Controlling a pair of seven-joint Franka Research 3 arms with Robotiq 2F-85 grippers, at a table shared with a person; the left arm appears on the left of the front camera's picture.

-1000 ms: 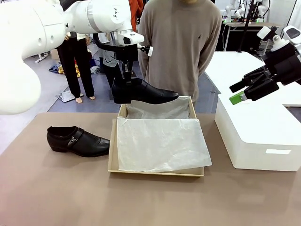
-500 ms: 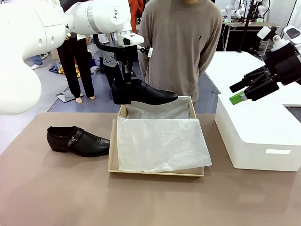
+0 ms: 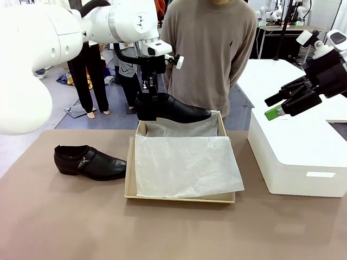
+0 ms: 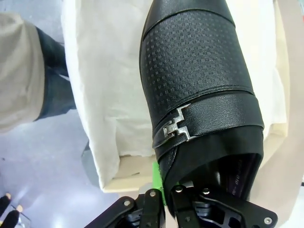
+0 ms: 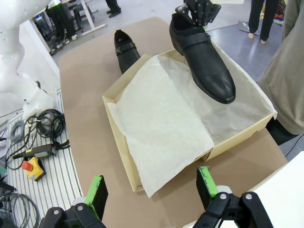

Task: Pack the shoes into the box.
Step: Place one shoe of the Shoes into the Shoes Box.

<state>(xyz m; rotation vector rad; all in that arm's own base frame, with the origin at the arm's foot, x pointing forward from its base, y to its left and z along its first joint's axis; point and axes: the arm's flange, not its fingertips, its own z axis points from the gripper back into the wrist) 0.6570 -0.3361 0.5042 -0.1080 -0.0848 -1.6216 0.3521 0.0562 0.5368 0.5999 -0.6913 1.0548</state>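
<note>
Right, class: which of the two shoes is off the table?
The shoe in the left fingers, over the box's far side; the other shoe sits on the table.

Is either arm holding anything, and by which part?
The left gripper holds one shoe by the rim at its heel end, above the box. The right gripper is open and empty.
</note>
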